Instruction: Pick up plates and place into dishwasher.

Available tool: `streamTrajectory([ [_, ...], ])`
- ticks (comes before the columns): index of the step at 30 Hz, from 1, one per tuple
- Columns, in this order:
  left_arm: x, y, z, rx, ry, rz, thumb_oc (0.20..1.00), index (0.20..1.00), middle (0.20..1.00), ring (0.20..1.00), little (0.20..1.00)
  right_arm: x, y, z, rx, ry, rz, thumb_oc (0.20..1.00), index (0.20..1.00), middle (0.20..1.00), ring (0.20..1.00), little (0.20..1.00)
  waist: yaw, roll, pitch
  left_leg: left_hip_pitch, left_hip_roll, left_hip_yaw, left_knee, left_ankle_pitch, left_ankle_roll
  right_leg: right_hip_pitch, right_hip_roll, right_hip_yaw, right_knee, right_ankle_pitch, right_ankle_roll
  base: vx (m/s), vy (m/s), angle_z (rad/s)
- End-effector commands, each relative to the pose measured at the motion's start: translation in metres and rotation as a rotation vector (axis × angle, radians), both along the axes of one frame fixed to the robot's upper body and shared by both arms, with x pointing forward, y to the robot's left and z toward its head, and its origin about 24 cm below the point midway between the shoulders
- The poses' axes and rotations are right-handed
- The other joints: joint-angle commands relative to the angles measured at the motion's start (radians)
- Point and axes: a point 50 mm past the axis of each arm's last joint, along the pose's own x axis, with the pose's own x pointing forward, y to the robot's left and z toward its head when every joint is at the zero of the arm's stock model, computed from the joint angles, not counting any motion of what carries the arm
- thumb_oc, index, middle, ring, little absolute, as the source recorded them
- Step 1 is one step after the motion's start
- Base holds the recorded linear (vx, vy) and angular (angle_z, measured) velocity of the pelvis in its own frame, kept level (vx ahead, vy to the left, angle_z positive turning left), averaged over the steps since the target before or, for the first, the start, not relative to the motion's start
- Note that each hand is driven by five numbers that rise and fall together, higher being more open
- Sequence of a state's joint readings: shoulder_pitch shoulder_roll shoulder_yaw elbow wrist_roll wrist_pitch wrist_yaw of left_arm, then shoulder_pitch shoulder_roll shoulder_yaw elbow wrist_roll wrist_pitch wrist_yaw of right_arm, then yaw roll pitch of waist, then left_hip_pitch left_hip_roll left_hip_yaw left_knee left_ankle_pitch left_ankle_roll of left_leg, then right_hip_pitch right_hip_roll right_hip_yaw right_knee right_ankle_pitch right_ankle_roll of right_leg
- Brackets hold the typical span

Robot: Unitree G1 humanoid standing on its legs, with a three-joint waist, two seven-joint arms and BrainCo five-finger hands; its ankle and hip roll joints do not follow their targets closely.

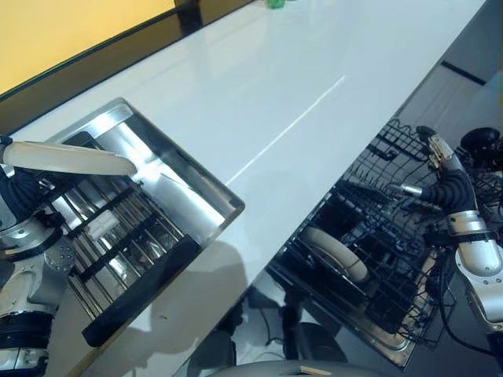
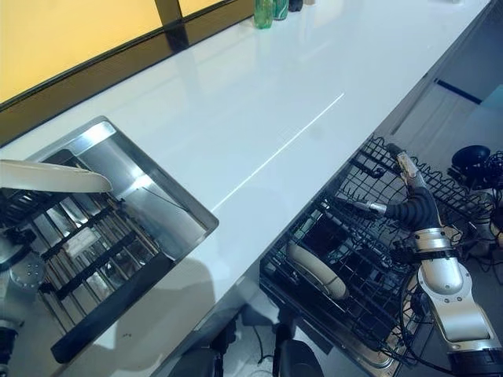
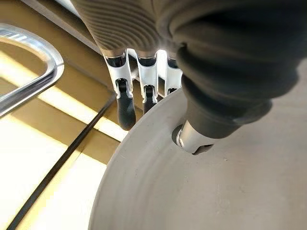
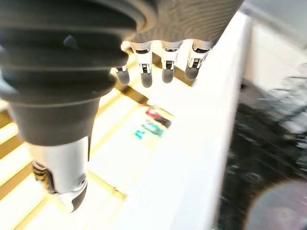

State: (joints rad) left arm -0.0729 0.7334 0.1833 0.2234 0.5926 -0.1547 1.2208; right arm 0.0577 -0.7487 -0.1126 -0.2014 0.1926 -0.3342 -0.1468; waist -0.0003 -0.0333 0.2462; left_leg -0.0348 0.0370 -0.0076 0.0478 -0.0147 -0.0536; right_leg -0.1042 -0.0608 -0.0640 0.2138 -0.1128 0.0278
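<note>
At the far left, a pale plate point(image 1: 67, 159) is held edge-on by the left hand point(image 3: 144, 72) above the steel sink point(image 1: 192, 188); in the left wrist view the fingers point(image 3: 125, 108) are seen curled over the plate's rim while the thumb is pressed onto its face, so the plate is pinched between them. Below the fingers, inside the sink, a black slatted drying rack point(image 1: 130, 259) is laid over the basin, with steel bars seen through its gaps. To the right of the sink, the glossy white desk point(image 1: 299, 86) is stretched away toward a yellow wall, and green bottles point(image 2: 267, 12) are stood at its far edge, well apart from both hands. Further right, below the desk's front edge, the black wire dishwasher rack point(image 1: 369, 259) is pulled out, and a second pale plate point(image 1: 338, 253) is stood on edge among its tines, near its front-left part. At the far right, the right hand point(image 1: 444, 161) is held over the far end of the rack, apart from that plate; its fingers point(image 4: 165, 64) are extended and loosely spread, with nothing gripped, and the thumb point(image 2: 369, 206) is pointed away from them.
</note>
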Motion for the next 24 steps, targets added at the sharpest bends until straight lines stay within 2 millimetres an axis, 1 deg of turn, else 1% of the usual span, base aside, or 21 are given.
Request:
streamTrajectory([
  [1, -0.003, -0.008, 0.03, 0.007, -0.112, -0.126, 0.2, 0.2, 0.2, 0.2, 0.2, -0.007, 0.029, 0.03, 0.024, -0.236, 0.139, 1.0, 1.0, 1.0, 1.0, 1.0, 0.033, -0.076, -0.086, 0.013, -0.07, -0.001, 0.057, -0.138, 0.066, 0.063, -0.072, 0.065, -0.188, 0.125, 0.119, -0.04, -0.045, -0.09],
  [3, -0.001, -0.015, 0.031, -0.023, -0.12, -0.185, 0.2, 0.2, 0.2, 0.2, 0.2, -0.008, 0.036, 0.038, 0.025, -0.277, 0.193, 1.0, 1.0, 1.0, 1.0, 1.0, 0.038, -0.076, -0.102, 0.026, -0.07, -0.004, 0.042, -0.137, 0.065, 0.072, -0.07, 0.061, -0.193, 0.121, 0.118, -0.05, -0.025, -0.03],
  [6, 0.008, -0.036, 0.032, -0.082, -0.112, -0.308, 0.2, 0.2, 0.2, 0.2, 0.2, -0.004, 0.055, 0.048, 0.009, -0.303, 0.286, 1.0, 1.0, 1.0, 1.0, 1.0, 0.047, -0.073, -0.135, 0.047, -0.07, -0.01, 0.021, -0.134, 0.062, 0.09, -0.069, 0.053, -0.199, 0.113, 0.115, -0.06, -0.013, 0.01],
  [7, 0.011, -0.042, 0.033, -0.103, -0.105, -0.348, 0.2, 0.2, 0.2, 0.2, 0.2, -0.003, 0.061, 0.051, 0.003, -0.31, 0.312, 1.0, 1.0, 1.0, 1.0, 1.0, 0.049, -0.072, -0.143, 0.056, -0.069, -0.012, 0.01, -0.131, 0.061, 0.097, -0.067, 0.05, -0.201, 0.11, 0.114, -0.1, -0.018, 0.04],
  [8, 0.014, -0.051, 0.034, -0.122, -0.103, -0.396, 0.2, 0.2, 0.2, 0.2, 0.2, -0.003, 0.068, 0.055, 0.008, -0.317, 0.349, 1.0, 1.0, 1.0, 1.0, 1.0, 0.053, -0.071, -0.153, 0.058, -0.069, -0.014, -0.003, -0.114, 0.059, 0.099, -0.067, 0.045, -0.202, 0.116, 0.111, -0.09, -0.018, 0.07],
  [9, 0.015, -0.054, 0.034, -0.13, -0.101, -0.418, 0.2, 0.2, 0.2, 0.2, 0.2, -0.003, 0.072, 0.057, 0.01, -0.319, 0.369, 1.0, 1.0, 1.0, 1.0, 1.0, 0.054, -0.07, -0.157, 0.062, -0.068, -0.015, -0.012, -0.11, 0.058, 0.102, -0.066, 0.042, -0.202, 0.114, 0.111, -0.1, -0.018, 0.09],
  [10, 0.019, -0.067, 0.036, -0.152, -0.092, -0.481, 0.2, 0.2, 0.2, 0.2, 0.2, -0.002, 0.083, 0.061, 0.003, -0.323, 0.417, 1.0, 1.0, 1.0, 1.0, 1.0, 0.059, -0.065, -0.172, 0.071, -0.068, -0.02, -0.026, -0.102, 0.056, 0.11, -0.063, 0.036, -0.201, 0.108, 0.109, -0.06, -0.01, 0.09],
  [11, 0.022, -0.075, 0.037, -0.164, -0.088, -0.518, 0.2, 0.2, 0.2, 0.2, 0.2, -0.002, 0.089, 0.063, 0.005, -0.325, 0.452, 1.0, 1.0, 1.0, 1.0, 1.0, 0.061, -0.062, -0.181, 0.077, -0.068, -0.024, -0.04, -0.095, 0.054, 0.115, -0.061, 0.03, -0.201, 0.105, 0.107, -0.07, -0.013, 0.07],
  [15, 0.029, -0.104, 0.038, -0.204, -0.067, -0.637, 0.2, 0.2, 0.2, 0.2, 0.2, 0.0, 0.112, 0.067, 0.001, -0.302, 0.57, 1.0, 1.0, 1.0, 1.0, 1.0, 0.069, -0.054, -0.208, 0.094, -0.07, -0.035, -0.059, -0.085, 0.05, 0.129, -0.054, 0.011, -0.194, 0.091, 0.101, -0.07, -0.022, 0.09],
  [17, 0.031, -0.114, 0.038, -0.217, -0.058, -0.676, 0.2, 0.2, 0.2, 0.2, 0.2, 0.001, 0.122, 0.067, -0.001, -0.28, 0.63, 1.0, 1.0, 1.0, 1.0, 1.0, 0.073, -0.052, -0.219, 0.097, -0.072, -0.04, -0.06, -0.083, 0.05, 0.136, -0.052, 0.005, -0.194, 0.087, 0.097, -0.07, -0.027, 0.14],
  [21, 0.031, -0.124, 0.038, -0.246, -0.047, -0.721, 0.2, 0.2, 0.2, 0.2, 0.2, 0.001, 0.136, 0.064, -0.002, -0.234, 0.725, 1.0, 1.0, 1.0, 1.0, 1.0, 0.081, -0.046, -0.233, 0.101, -0.074, -0.048, -0.065, -0.077, 0.048, 0.149, -0.046, -0.005, -0.202, 0.084, 0.091, -0.07, -0.037, 0.11],
  [22, 0.031, -0.129, 0.039, -0.267, -0.045, -0.749, 0.2, 0.2, 0.2, 0.2, 0.2, 0.001, 0.144, 0.063, -0.004, -0.212, 0.771, 1.0, 1.0, 1.0, 1.0, 1.0, 0.087, -0.044, -0.238, 0.1, -0.074, -0.052, -0.068, -0.072, 0.046, 0.155, -0.043, -0.013, -0.208, 0.083, 0.089, -0.07, -0.044, 0.08],
  [23, 0.031, -0.129, 0.04, -0.269, -0.047, -0.755, 0.2, 0.2, 0.2, 0.2, 0.2, 0.0, 0.145, 0.063, -0.008, -0.209, 0.791, 1.0, 1.0, 1.0, 1.0, 1.0, 0.088, -0.044, -0.239, 0.1, -0.074, -0.053, -0.068, -0.071, 0.046, 0.157, -0.043, -0.015, -0.21, 0.083, 0.089, -0.09, -0.058, 0.06],
  [24, 0.031, -0.134, 0.04, -0.277, -0.044, -0.78, 0.2, 0.2, 0.2, 0.2, 0.2, -0.002, 0.152, 0.063, -0.019, -0.199, 0.83, 1.0, 1.0, 1.0, 1.0, 1.0, 0.093, -0.041, -0.242, 0.099, -0.073, -0.057, -0.07, -0.067, 0.043, 0.161, -0.042, -0.022, -0.214, 0.083, 0.087, -0.07, -0.041, 0.07],
])
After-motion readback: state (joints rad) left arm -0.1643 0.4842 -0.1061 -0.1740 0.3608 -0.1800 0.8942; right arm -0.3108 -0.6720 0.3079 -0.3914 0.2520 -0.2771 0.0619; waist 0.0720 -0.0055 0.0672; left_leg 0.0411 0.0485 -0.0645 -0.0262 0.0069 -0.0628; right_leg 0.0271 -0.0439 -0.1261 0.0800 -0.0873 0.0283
